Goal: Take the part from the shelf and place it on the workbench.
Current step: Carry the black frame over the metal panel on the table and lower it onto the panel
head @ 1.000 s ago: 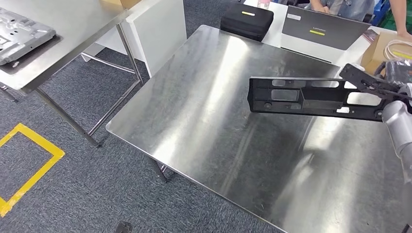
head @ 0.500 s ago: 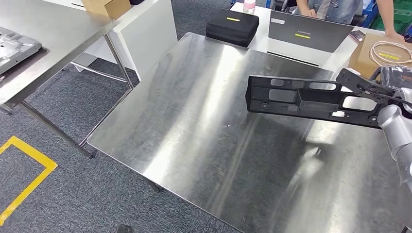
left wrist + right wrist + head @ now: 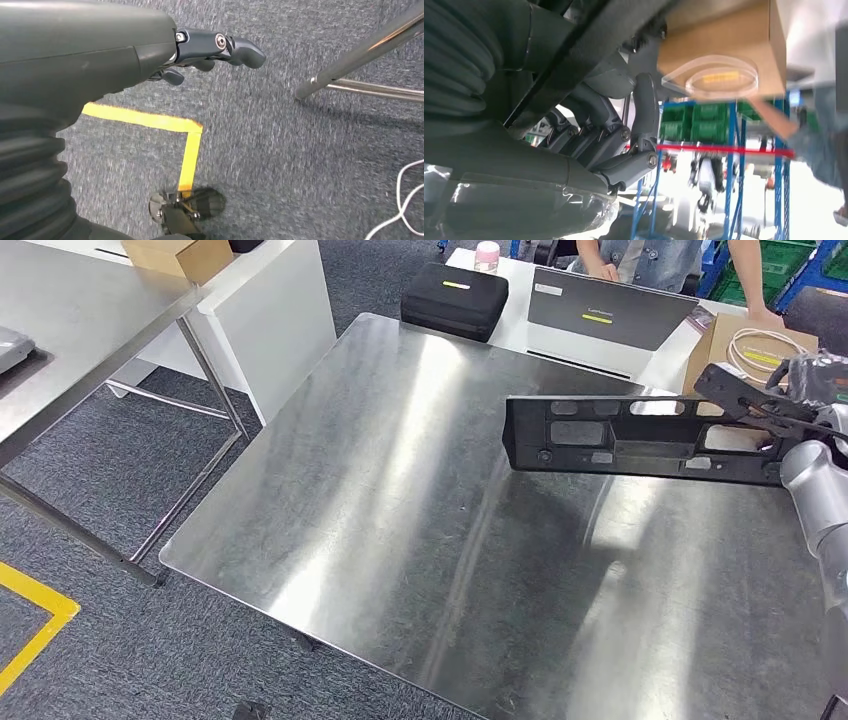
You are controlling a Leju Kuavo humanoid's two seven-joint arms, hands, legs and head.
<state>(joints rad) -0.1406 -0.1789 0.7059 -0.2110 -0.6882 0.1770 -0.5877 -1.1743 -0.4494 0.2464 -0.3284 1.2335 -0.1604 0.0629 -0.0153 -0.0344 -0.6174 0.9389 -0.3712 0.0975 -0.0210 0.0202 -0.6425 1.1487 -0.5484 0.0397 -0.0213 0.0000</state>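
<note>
**A:** Part (image 3: 640,437) first: where is it?

**B:** Black, long, full of cut-outs. It hangs roughly level above the far right of the steel workbench (image 3: 400,520), not touching it. Its shadow lies on the metal underneath.

**A:** Start close in. The hands?

**B:** The left hand (image 3: 215,47) hangs low over grey carpet and a yellow floor line (image 3: 150,120), fingers loosely apart, holding nothing. The right hand (image 3: 805,380) grips the part's right end, fingers wrapped around the frame.

**A:** What has changed in the last second?

**B:** The whole head view has shifted, so the camera has moved, not the furniture. The workbench now sits more squarely ahead, and the side table (image 3: 90,320) has slid toward the left edge. The part keeps about the same place in view, carried along with the body.

**A:** Meaning?

**B:** I judge the approach nearly done; lowering and letting go remain.

**A:** Farther back?

**B:** A black case (image 3: 455,300), a laptop (image 3: 605,312), a cardboard box (image 3: 745,345), and a person (image 3: 640,255) beyond them.
</note>
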